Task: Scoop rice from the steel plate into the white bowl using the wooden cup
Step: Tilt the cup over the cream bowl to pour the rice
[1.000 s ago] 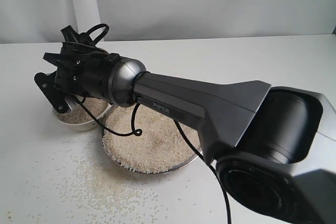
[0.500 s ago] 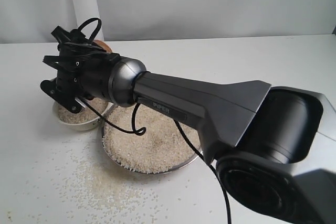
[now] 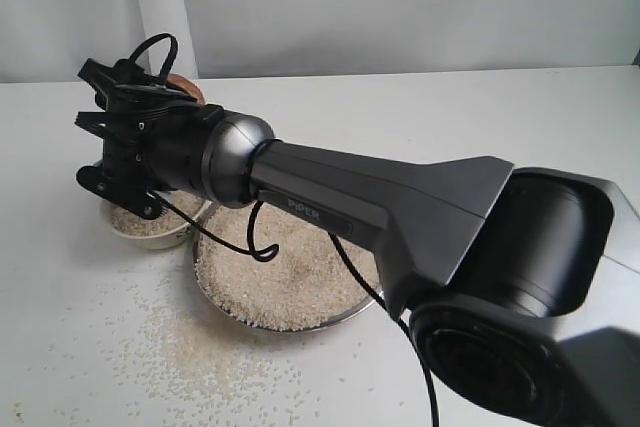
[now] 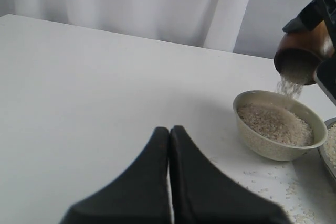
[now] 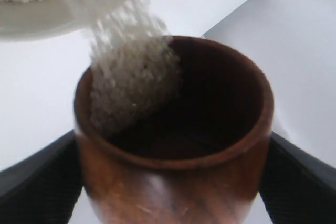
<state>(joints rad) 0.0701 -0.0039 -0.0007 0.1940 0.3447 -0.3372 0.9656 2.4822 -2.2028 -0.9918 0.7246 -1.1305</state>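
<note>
Glossy reddish-brown wooden cup, shiny steel plate, smooth matt white bowl.

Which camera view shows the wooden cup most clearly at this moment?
The right wrist view: the wooden cup fills the picture, held by the right gripper, rice spilling from its mouth. The left wrist view shows it small, tilted above the white bowl. The exterior view shows only a brown sliver behind that gripper.

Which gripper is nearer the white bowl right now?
Right. The right gripper holds the wooden cup tilted just above the white bowl, pouring rice into it. The left gripper, shut, sits apart from the bowl across the table.
</note>
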